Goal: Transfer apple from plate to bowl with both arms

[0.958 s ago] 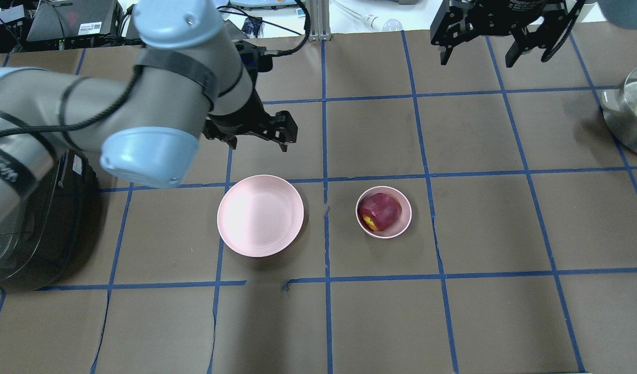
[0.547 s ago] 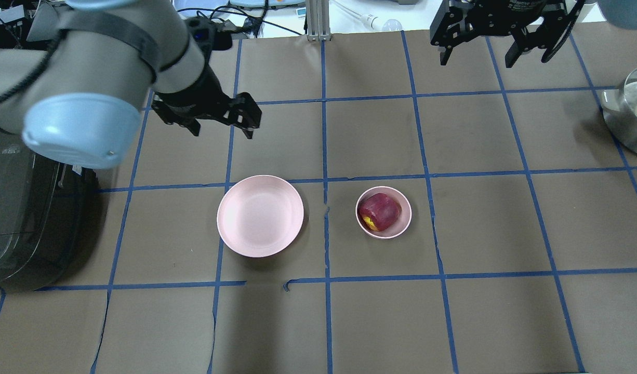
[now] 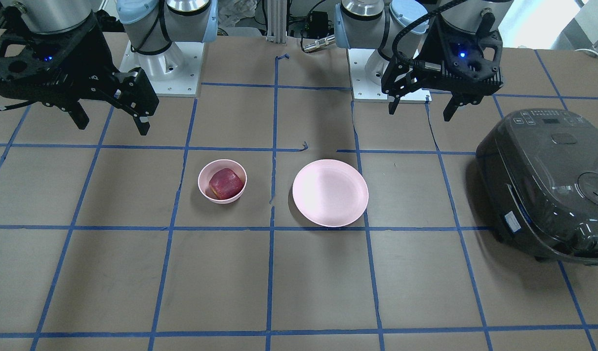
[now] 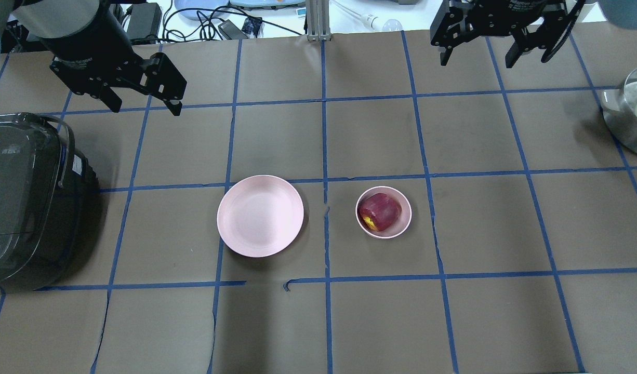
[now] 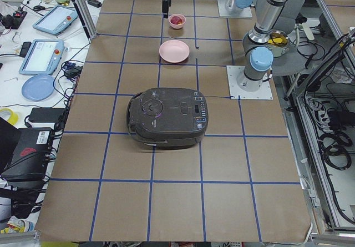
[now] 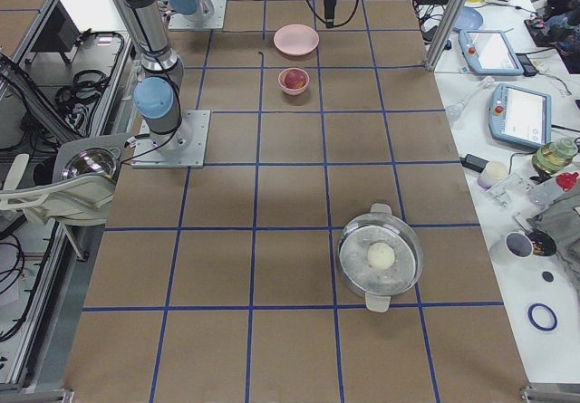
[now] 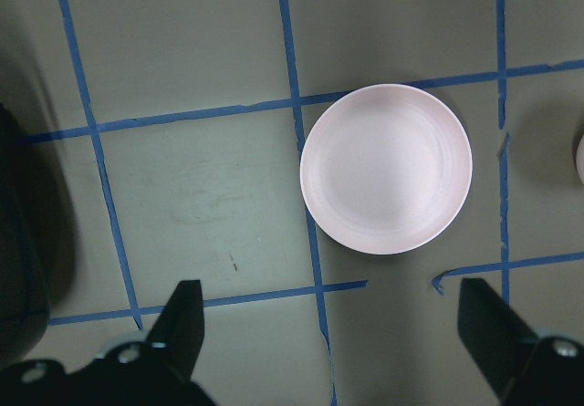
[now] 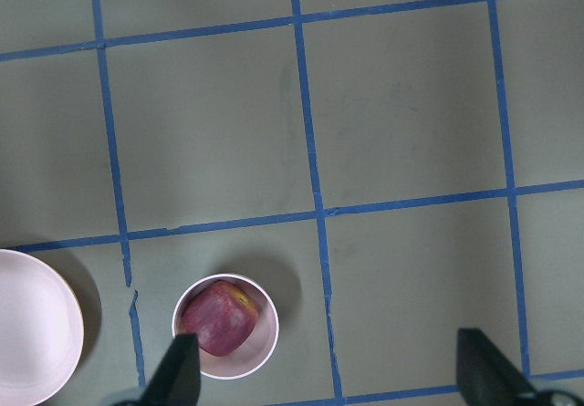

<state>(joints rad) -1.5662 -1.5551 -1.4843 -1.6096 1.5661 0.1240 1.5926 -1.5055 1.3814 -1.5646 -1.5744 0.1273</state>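
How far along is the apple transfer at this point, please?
Done: the apple sits in the bowl and the plate is empty. In hand: nothing; the left end effector and right end effector hang open above the table, apart from both dishes. Remaining: nothing visible to do.
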